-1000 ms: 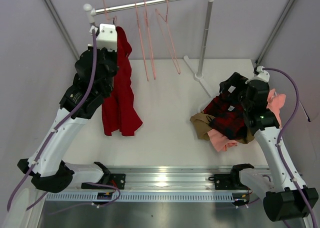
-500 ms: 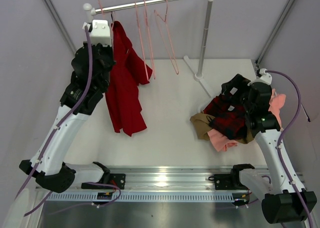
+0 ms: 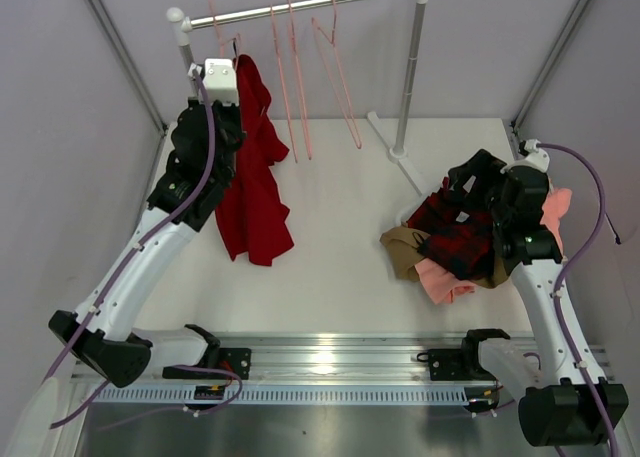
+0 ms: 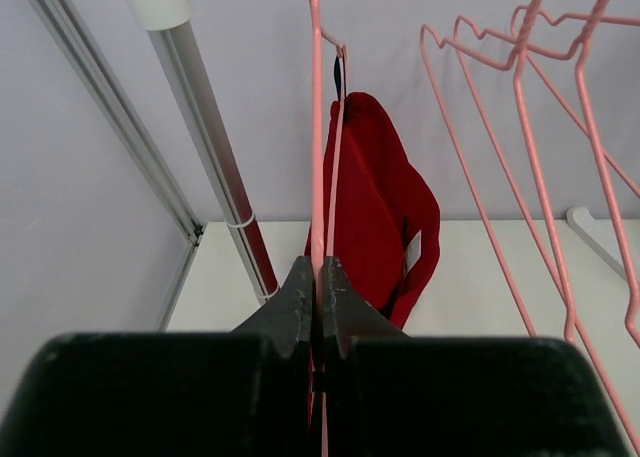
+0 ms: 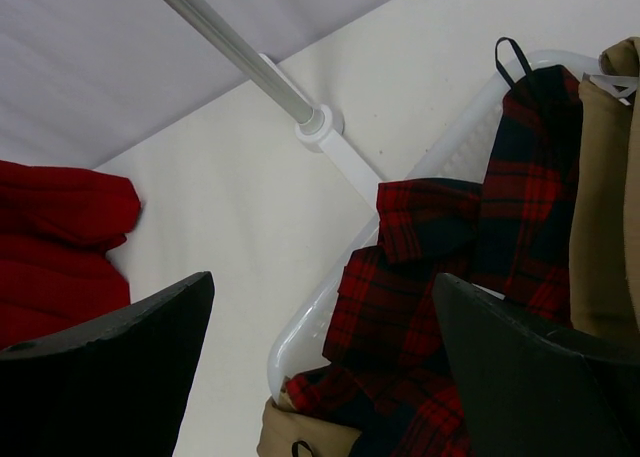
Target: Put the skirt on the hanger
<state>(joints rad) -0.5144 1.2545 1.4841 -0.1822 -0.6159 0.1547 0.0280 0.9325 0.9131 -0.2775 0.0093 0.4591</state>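
Note:
The deep-red skirt (image 3: 250, 192) hangs from a salmon-pink wire hanger (image 3: 212, 7) at the left end of the rack rail (image 3: 300, 5). My left gripper (image 3: 228, 62) is raised to the rail and shut on that hanger. In the left wrist view the jaws (image 4: 318, 277) pinch the hanger wire (image 4: 316, 127), with the skirt (image 4: 375, 217) draped just beyond. I cannot tell whether the hook rests on the rail. My right gripper (image 3: 470, 172) is open and empty above the clothes pile; its fingers (image 5: 110, 367) frame the plaid garment (image 5: 450, 267).
Three more pink hangers (image 3: 295, 77) hang on the rail, also to the right in the left wrist view (image 4: 520, 127). The rack's post (image 3: 408, 77) and foot (image 3: 395, 147) stand at the back. A white basket (image 5: 300, 327) holds plaid (image 3: 455, 227), tan and salmon-pink clothes.
My left gripper moved the hanger and skirt left, then down and back right along the rail. The skirt swung out to the right and settled. The right arm barely moved.

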